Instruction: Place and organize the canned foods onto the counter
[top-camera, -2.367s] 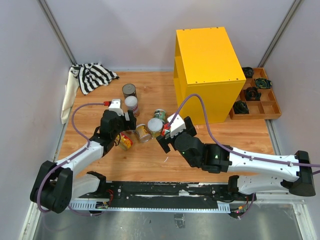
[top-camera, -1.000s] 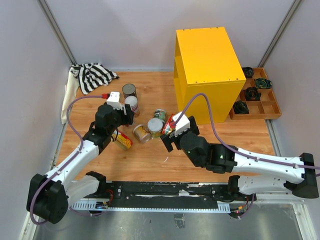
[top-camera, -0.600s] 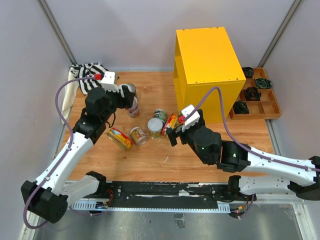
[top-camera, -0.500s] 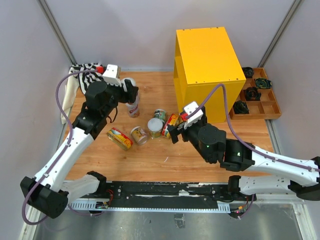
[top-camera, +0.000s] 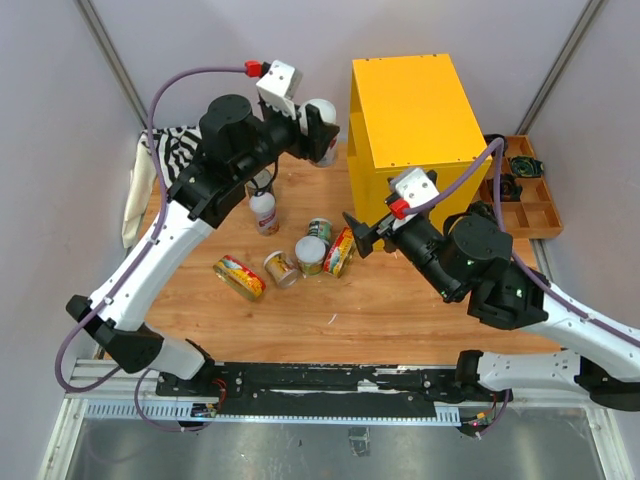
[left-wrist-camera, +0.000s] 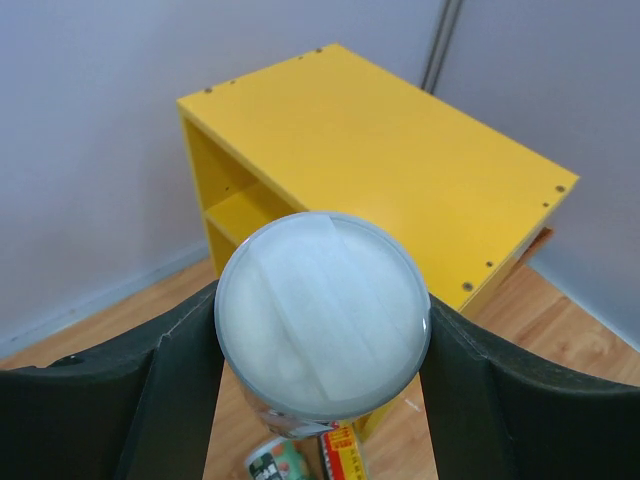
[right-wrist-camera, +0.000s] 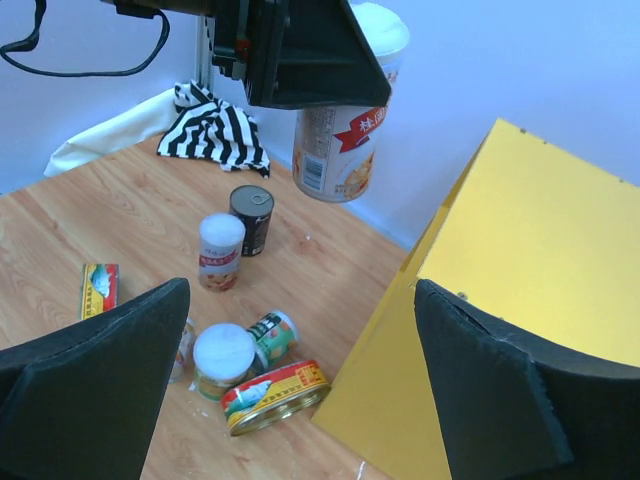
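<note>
My left gripper (top-camera: 316, 130) is shut on a white-lidded can (top-camera: 322, 122), held high beside the upper left edge of the yellow counter (top-camera: 415, 110). In the left wrist view the can's lid (left-wrist-camera: 322, 312) sits between the fingers (left-wrist-camera: 170, 400), above the counter's top (left-wrist-camera: 380, 170). My right gripper (top-camera: 358, 228) is open and empty, above the floor cans. On the wood floor are a red-labelled white-lidded can (top-camera: 262, 212), a green can (top-camera: 319, 230), a white-lidded can (top-camera: 309, 254), a yellow-and-red can (top-camera: 339, 251), a lying can (top-camera: 277, 268) and another yellow-and-red can (top-camera: 238, 277). A dark can (right-wrist-camera: 251, 218) shows in the right wrist view.
A striped cloth (top-camera: 185, 150) lies at the back left corner. A brown wooden tray (top-camera: 515, 195) with black round parts stands right of the counter. The counter's open shelf side (left-wrist-camera: 235, 200) faces left. Grey walls enclose the floor.
My left gripper closed on a white-lidded can on the floor and lifted it up and right toward the counter. My right arm rose and drew back to the right, empty.
</note>
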